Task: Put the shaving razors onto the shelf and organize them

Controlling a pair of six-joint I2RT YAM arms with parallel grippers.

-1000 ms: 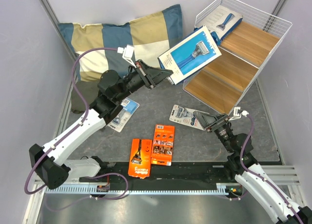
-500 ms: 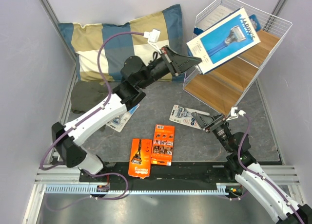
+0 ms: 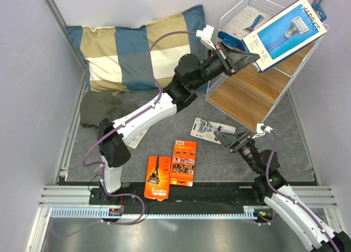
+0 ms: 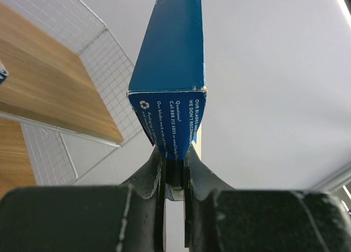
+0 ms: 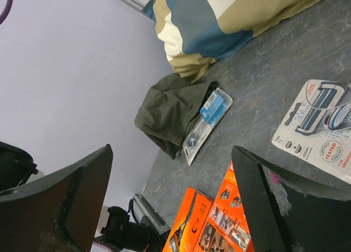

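Top external shows your left end effector (image 3: 251, 58) pinching a blue cardboard razor box (image 3: 286, 32) above the white wire shelf (image 3: 309, 52), right end effector (image 3: 227, 141) spread; lower it onto a board (image 3: 249, 93).

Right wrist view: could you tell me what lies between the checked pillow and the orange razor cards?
An olive cloth, with a clear blister razor pack at its edge, lies between pillow and orange cards; the right wrist view shows this.
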